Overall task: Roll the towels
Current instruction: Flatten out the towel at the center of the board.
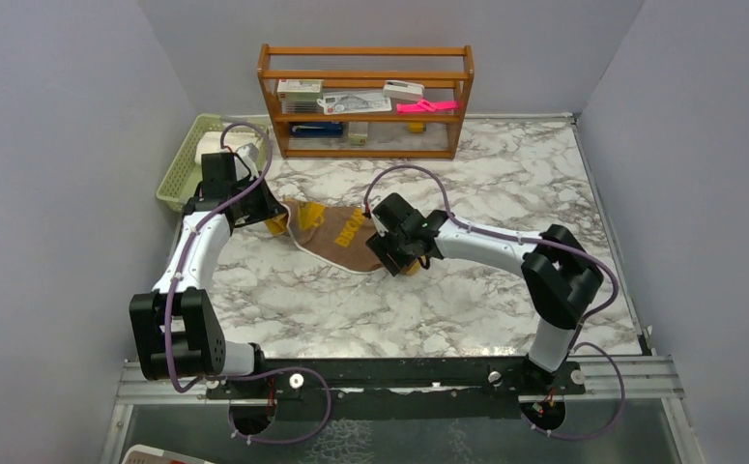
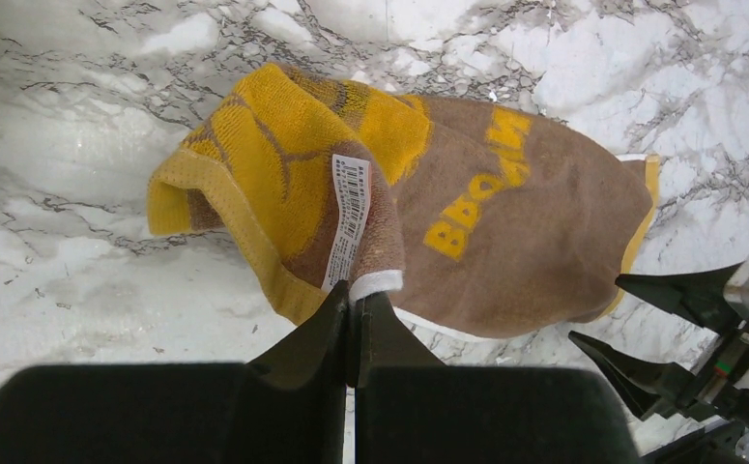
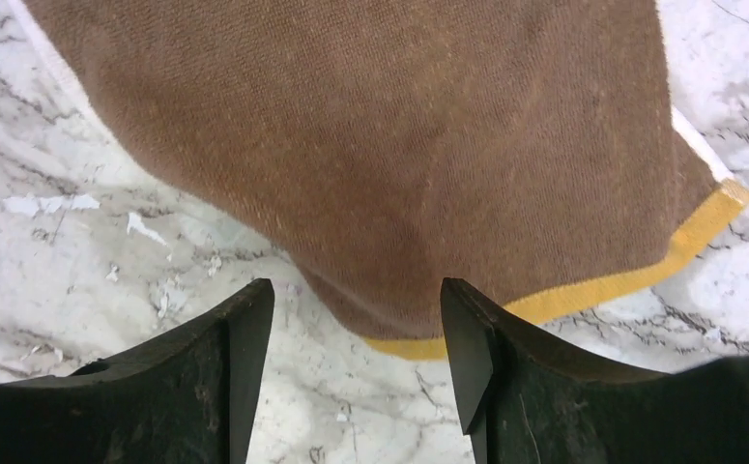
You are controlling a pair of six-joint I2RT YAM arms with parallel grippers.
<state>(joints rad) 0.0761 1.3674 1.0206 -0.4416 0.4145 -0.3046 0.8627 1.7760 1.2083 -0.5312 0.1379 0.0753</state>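
Left wrist view: left tool point(image 2: 354, 314) pressed together, pinching brown towel point(image 2: 505, 242) edge, lower centre. Right wrist view: right tool point(image 3: 356, 300) spread, towel corner between fingers, on table point(image 3: 109, 242).

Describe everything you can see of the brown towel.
The brown towel is soft terry-looking cloth with mustard-yellow trim, yellow lettering and a large yellow patch. It lies crumpled on the marble table, one end folded over, showing a white barcode label. The left gripper is shut on that end's edge. The right gripper stands open, straddling the opposite hemmed corner, not yet pinching it.
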